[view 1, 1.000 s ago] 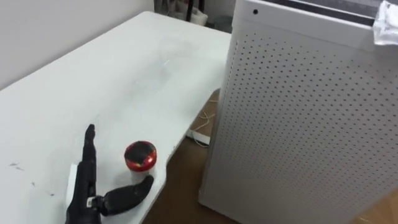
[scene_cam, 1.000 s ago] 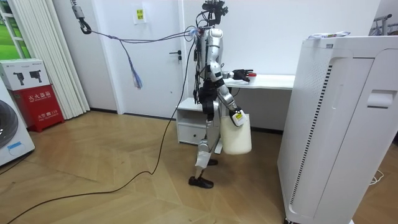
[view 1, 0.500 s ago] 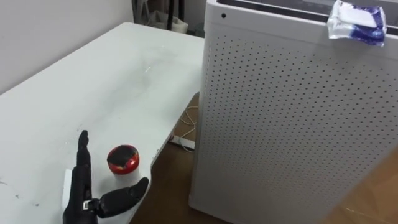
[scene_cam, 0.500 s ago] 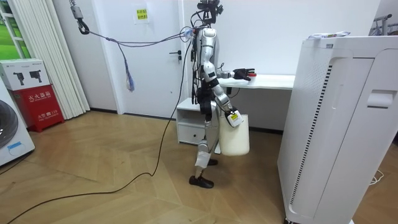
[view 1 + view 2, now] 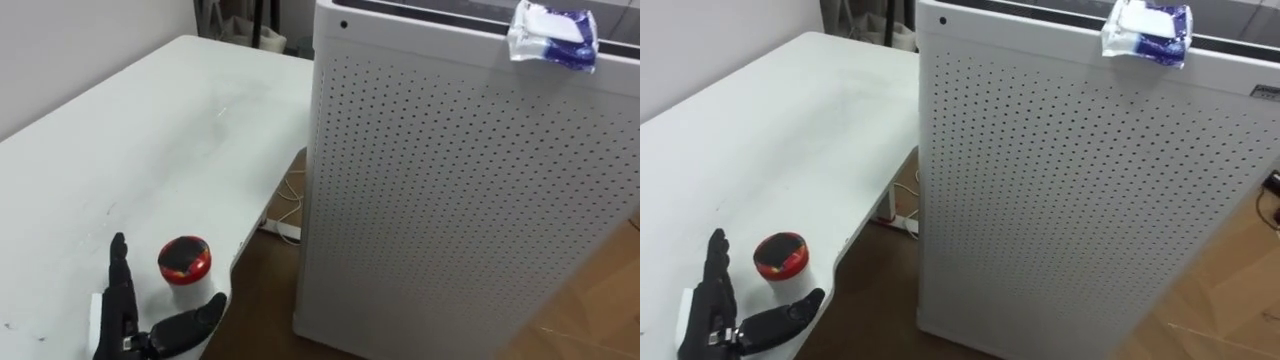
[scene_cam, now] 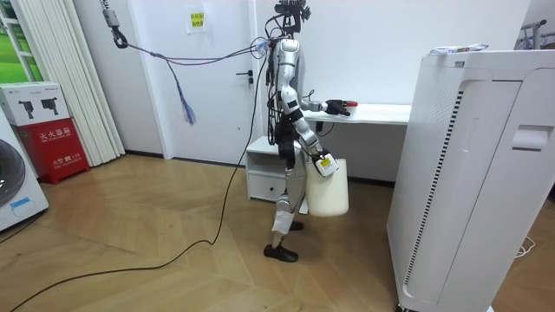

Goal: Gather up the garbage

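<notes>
My left hand [image 5: 122, 312] lies at the near edge of the white counter [image 5: 150, 130], fingers straight, thumb spread wide, holding nothing. A red round tub [image 5: 184, 259] sits at 1 o'clock from it, just beside the fingers and not touching them.

At 3 o'clock a tall white perforated cabinet [image 5: 460, 200] stands close against the counter's edge, leaving a narrow strip of wood floor where a white power strip [image 5: 283, 229] and its cords lie. On top of the cabinet, far off at 2 o'clock, rests 1 crumpled white-and-blue packet [image 5: 553, 22], with the cabinet's whole face between it and my hand.

In the room view my right hand [image 6: 323, 163] hangs low at a white bin [image 6: 329, 191]; whether it grips the bin I cannot tell.
</notes>
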{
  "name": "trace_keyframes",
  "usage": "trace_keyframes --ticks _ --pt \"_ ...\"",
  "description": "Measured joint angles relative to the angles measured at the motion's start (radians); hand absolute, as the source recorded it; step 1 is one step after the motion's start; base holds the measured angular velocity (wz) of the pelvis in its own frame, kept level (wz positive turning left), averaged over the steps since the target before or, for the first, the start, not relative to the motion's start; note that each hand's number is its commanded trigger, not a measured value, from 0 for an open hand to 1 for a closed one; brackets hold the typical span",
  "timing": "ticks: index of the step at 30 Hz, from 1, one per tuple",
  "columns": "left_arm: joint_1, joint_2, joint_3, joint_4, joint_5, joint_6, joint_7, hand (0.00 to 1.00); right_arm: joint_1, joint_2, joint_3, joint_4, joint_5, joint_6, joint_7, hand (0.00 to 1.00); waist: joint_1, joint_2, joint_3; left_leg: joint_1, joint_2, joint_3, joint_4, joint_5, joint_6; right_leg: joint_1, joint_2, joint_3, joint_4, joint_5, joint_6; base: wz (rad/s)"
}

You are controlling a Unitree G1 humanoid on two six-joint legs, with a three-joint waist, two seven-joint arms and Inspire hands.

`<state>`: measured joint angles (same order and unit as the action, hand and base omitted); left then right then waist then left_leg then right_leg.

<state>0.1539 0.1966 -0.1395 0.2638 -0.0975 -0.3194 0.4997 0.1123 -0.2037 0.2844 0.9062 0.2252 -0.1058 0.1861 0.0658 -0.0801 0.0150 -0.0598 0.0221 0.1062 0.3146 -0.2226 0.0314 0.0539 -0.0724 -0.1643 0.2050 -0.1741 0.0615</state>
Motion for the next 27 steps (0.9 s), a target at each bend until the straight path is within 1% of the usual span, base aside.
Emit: trace_keyframes --ticks 10,11,12,13,14,16,19,22,23,24,25,27 --pt "-0.020 -0.002 0.000 0.016 -0.002 0.001 -0.003 0.00 0.023 0.001 0.000 -0.016 0.002 0.000 0.000 1.00 -0.003 -0.001 -0.0006 0.003 0.001 0.004 -0.002 0.000 0.000 0.001 0.001 0.003 -0.001 0.000 -0.001 0.00" --pt "-0.024 -0.003 0.000 0.020 -0.002 0.001 -0.004 0.17 0.024 0.001 0.000 -0.016 0.002 0.000 0.000 1.00 -0.004 0.000 -0.0006 0.003 0.001 0.006 -0.003 0.000 0.000 0.000 0.001 0.005 -0.001 0.000 -0.001 -0.05" --pt "-0.035 -0.007 0.000 0.029 -0.002 0.001 -0.005 0.55 0.025 0.001 0.000 -0.017 0.002 0.000 0.000 1.00 -0.004 0.001 -0.0003 0.003 0.001 0.007 -0.003 0.000 0.000 0.000 0.001 0.008 -0.001 0.001 -0.001 -0.03" --pt "-0.045 -0.008 0.001 0.033 -0.004 0.002 -0.004 0.82 0.028 0.002 0.000 -0.021 0.002 0.000 -0.001 1.00 -0.006 0.001 0.0002 0.002 0.001 0.007 -0.003 0.000 0.000 -0.002 0.001 0.008 -0.001 0.001 -0.001 0.00" --pt "-0.049 -0.008 0.000 0.033 -0.004 0.002 -0.004 1.00 0.031 0.002 0.000 -0.025 0.002 0.000 -0.002 1.00 -0.007 0.002 0.0006 0.002 0.001 0.008 -0.003 0.000 0.000 -0.002 0.001 0.008 -0.001 0.001 -0.001 0.00" --pt "-0.068 -0.014 -0.003 0.049 -0.003 0.002 -0.006 1.00 0.052 0.002 -0.001 -0.065 0.001 -0.001 -0.004 1.00 -0.010 0.006 -0.0007 0.003 0.000 0.008 -0.005 0.000 0.000 -0.002 0.001 0.006 -0.001 0.001 -0.001 0.00" --pt "-0.082 -0.021 -0.003 0.065 -0.003 0.002 -0.006 1.00 0.065 0.002 -0.001 -0.097 -0.001 -0.001 -0.003 1.00 -0.015 0.012 0.0001 0.001 0.000 0.008 -0.005 0.000 0.000 -0.004 0.001 0.003 -0.002 0.001 -0.001 0.00" --pt "-0.102 -0.021 -0.002 0.083 -0.012 0.002 -0.003 1.00 0.068 0.003 -0.001 -0.094 -0.001 -0.001 -0.002 1.00 -0.018 0.016 0.0008 -0.001 0.001 0.008 -0.008 0.000 0.000 -0.007 0.001 0.001 -0.001 0.001 -0.002 0.00" --pt "-0.110 -0.020 -0.003 0.090 -0.019 0.002 -0.003 1.00 0.067 0.002 -0.001 -0.093 0.000 -0.001 -0.002 1.00 -0.018 0.017 -0.0003 -0.005 0.001 0.008 -0.007 0.000 0.000 -0.012 0.001 0.000 0.000 0.001 -0.002 0.00" --pt "-0.130 -0.021 -0.003 0.108 -0.031 0.001 -0.001 1.00 0.062 0.002 0.000 -0.092 0.001 -0.001 -0.003 1.00 -0.017 0.019 -0.0033 -0.020 0.001 0.008 -0.001 0.001 0.000 -0.025 0.001 0.001 0.002 0.001 -0.002 0.00" --pt "-0.155 -0.022 -0.002 0.129 -0.031 0.001 0.001 1.00 0.057 0.003 0.000 -0.087 0.003 -0.001 -0.003 1.00 -0.014 0.022 -0.0045 -0.030 0.001 0.009 0.005 0.002 -0.001 -0.036 0.000 0.003 0.002 0.002 -0.003 0.00" --pt "-0.185 -0.022 -0.002 0.154 -0.031 0.001 0.006 1.00 0.043 0.005 0.003 -0.066 0.005 0.000 -0.003 1.00 -0.014 0.023 -0.0038 -0.040 0.001 0.010 0.008 0.003 0.000 -0.046 0.000 0.004 0.004 0.002 -0.003 -0.03"
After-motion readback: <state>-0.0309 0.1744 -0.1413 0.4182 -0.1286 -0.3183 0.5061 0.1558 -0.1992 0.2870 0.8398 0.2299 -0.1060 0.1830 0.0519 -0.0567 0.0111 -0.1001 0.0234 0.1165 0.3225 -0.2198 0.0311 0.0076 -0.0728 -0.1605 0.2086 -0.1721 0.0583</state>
